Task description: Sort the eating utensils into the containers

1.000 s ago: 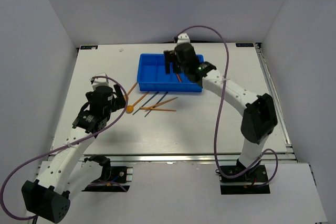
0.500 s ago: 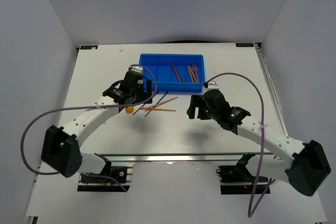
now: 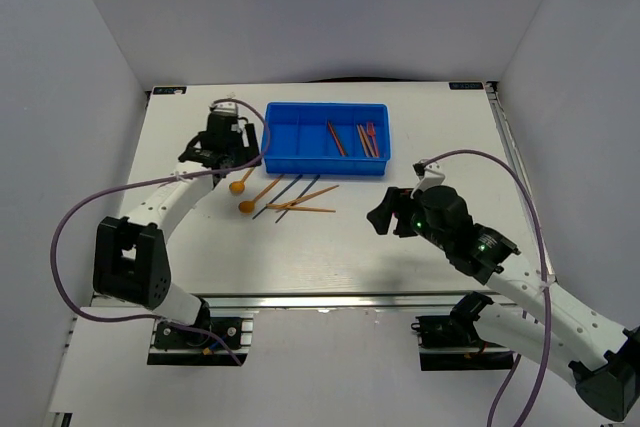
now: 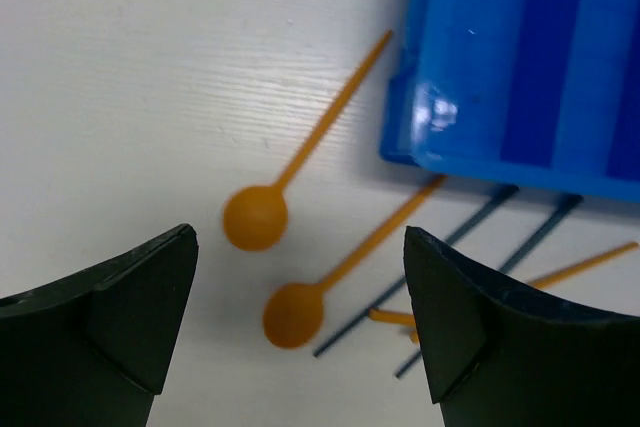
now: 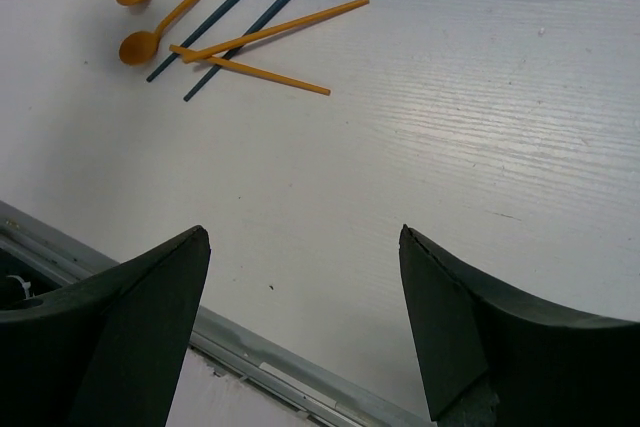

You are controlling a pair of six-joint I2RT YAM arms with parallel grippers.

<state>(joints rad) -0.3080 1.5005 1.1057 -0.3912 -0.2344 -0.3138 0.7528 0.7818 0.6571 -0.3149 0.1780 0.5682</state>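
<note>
The left jaws hang over the white tabletop (image 3: 200,247) just left of the tray's near-left corner. Their matte black, wedge-shaped fingers (image 4: 110,317) are spread wide with nothing between them. Under that gap lie two orange spoons (image 4: 255,217) of smooth plastic, with round bowls and thin straight handles. They lie side by side and slant up toward the tray, and the farther handle ends just beside the tray's wall. To their right are two dark blue sticks (image 3: 288,192), slim, straight and roughly parallel. Two orange sticks (image 3: 312,193) cross them, meeting at their left ends in a narrow V. The tray (image 3: 325,106) is a glossy, bright blue plastic rectangle, split by raised ribs into narrow compartments. Several red and orange utensils (image 3: 337,137) lie lengthwise in the right-hand ones. The right jaws hover over the tabletop nearer the bases and right of the sticks, well apart from them. Their black fingers (image 5: 110,317) are wide apart and hold nothing. The tabletop shows fine parallel grain lines, and a dull metal rail (image 5: 270,362) edges its near side. Small label strips (image 3: 168,90) at its far corners are too small to read
</note>
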